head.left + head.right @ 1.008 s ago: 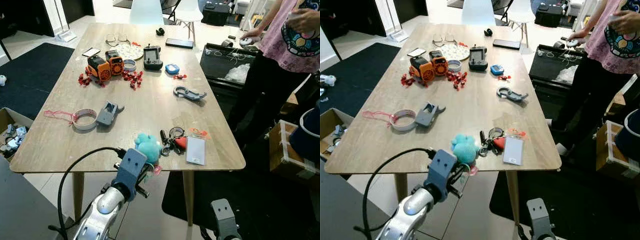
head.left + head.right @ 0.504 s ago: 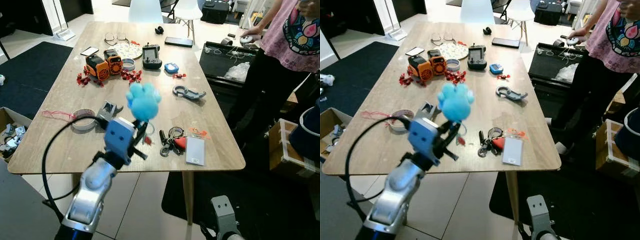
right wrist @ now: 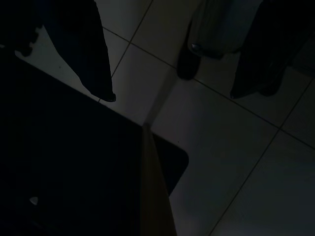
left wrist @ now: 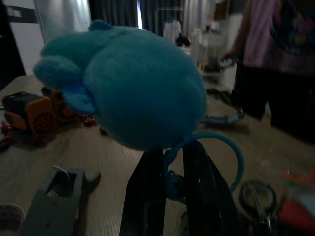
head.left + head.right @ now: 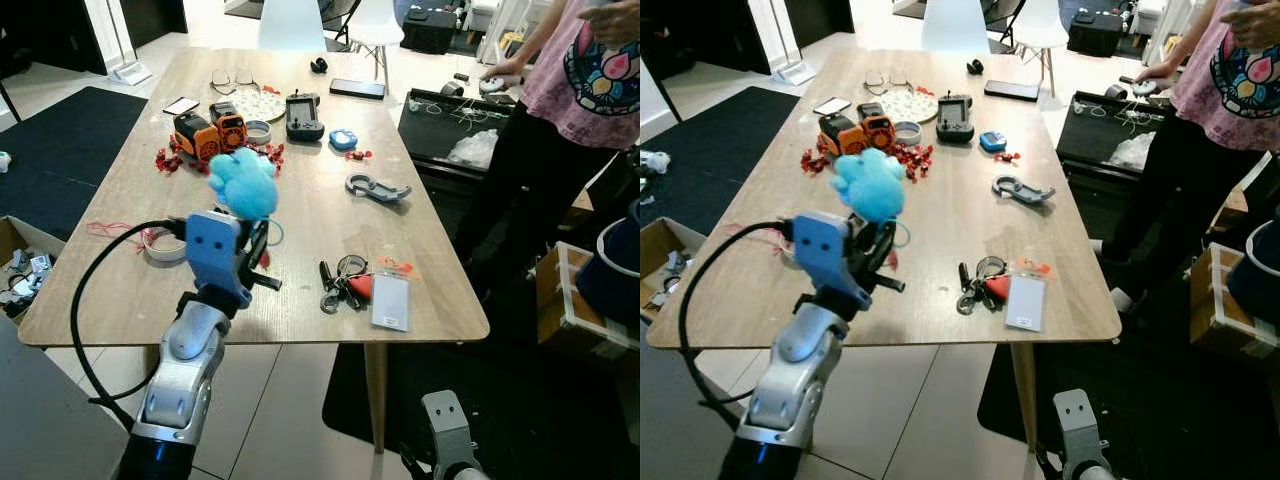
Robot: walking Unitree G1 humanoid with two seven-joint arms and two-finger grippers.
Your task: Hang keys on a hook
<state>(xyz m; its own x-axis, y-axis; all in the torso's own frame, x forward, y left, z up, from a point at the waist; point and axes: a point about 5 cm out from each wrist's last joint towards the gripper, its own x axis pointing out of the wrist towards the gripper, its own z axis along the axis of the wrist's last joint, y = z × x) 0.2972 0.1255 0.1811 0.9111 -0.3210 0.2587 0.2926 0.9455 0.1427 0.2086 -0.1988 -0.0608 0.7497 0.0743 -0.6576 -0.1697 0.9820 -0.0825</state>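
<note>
My left gripper (image 5: 254, 246) is raised over the near left part of the wooden table (image 5: 300, 215), shut on the teal ring (image 4: 235, 158) of a fluffy blue plush keychain (image 5: 243, 183). The plush sits on top of the black fingers (image 4: 145, 196). A bunch of keys (image 5: 338, 284) with a red tag and a white card holder (image 5: 392, 301) lies near the table's front right edge. A grey carabiner hook (image 5: 378, 187) lies further back on the right. My right arm (image 5: 445, 424) hangs below the table edge, its fingers (image 3: 78, 49) apart over the tiled floor.
Orange toy robots (image 5: 207, 130), red bits, a black controller (image 5: 304, 113), a tape roll (image 5: 166, 241) and a grey device (image 4: 59, 191) lie on the table. A person (image 5: 585, 95) stands at the right by a black crate (image 5: 452, 135). A cardboard box (image 5: 18, 272) sits on the floor at the left.
My left gripper lifted the blue plush from the table's front edge, then carried it up and to the left. The person shifted slightly.
</note>
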